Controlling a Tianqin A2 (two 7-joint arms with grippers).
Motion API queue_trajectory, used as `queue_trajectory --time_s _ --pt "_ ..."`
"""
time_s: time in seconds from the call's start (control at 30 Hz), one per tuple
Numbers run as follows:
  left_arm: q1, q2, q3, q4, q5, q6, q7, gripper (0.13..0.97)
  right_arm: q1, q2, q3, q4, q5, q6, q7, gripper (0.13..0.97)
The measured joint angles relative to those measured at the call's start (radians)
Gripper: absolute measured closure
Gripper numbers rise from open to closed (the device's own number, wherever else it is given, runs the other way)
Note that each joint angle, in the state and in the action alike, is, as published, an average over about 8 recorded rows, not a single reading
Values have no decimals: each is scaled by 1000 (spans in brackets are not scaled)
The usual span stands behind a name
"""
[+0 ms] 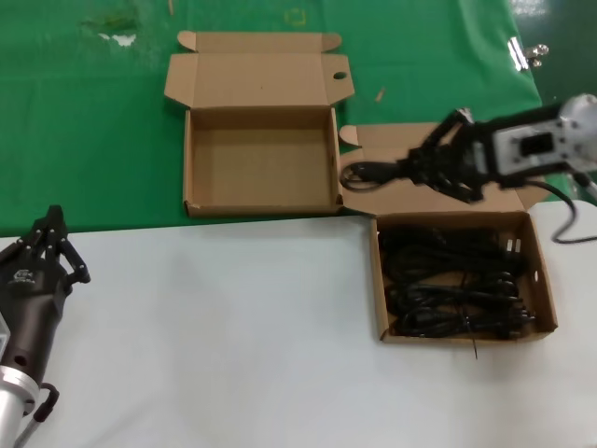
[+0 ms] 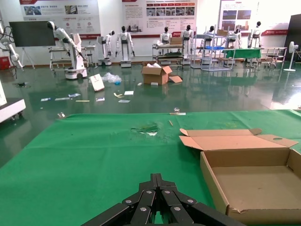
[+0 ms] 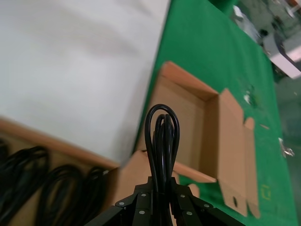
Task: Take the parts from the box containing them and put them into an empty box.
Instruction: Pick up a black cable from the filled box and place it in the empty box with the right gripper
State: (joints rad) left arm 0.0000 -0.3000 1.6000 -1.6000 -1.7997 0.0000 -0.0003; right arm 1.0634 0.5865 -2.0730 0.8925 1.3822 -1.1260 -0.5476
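Observation:
Two brown cardboard boxes lie open. The empty box (image 1: 261,159) sits on the green mat at the back centre. The box with the parts (image 1: 538,271) sits at the right on the white table and holds several black power cords (image 1: 452,280). My right gripper (image 1: 410,168) is shut on one coiled cord (image 1: 368,173) and holds it in the air above that box's lid, its loop pointing toward the empty box. In the right wrist view the cord loop (image 3: 161,141) sticks out past the gripper (image 3: 162,183), with the empty box (image 3: 188,122) beyond. My left gripper (image 1: 51,222) is shut and empty at the left.
The green mat (image 1: 93,112) covers the back of the table and the white surface (image 1: 215,327) the front. The empty box's lid (image 1: 256,75) lies flat behind it. The left wrist view shows the empty box's corner (image 2: 254,179) to one side.

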Motion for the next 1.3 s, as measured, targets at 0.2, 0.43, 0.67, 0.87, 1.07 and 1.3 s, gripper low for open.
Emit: queue_trajectory --time_s 0.2,0.43,0.67,0.87,1.07,1.3 --pt "0 0 0 0 0 0 0 957 36 -87 -32 -30 -54 85 84 903" --pt "0 0 0 0 0 0 0 957 96 -223 -62 -165 -81 171 87 903" --pt "0 0 0 0 0 0 0 957 170 -379 -57 -409 -65 276 -20 903" --pt "0 0 0 0 0 0 0 957 241 -503 -33 -651 -17 380 -160 903" --pt "0 0 0 0 0 0 0 957 265 -568 -122 -757 101 494 -230 903" --pt "0 0 0 0 0 0 0 957 249 -583 -355 -755 319 606 -244 903"
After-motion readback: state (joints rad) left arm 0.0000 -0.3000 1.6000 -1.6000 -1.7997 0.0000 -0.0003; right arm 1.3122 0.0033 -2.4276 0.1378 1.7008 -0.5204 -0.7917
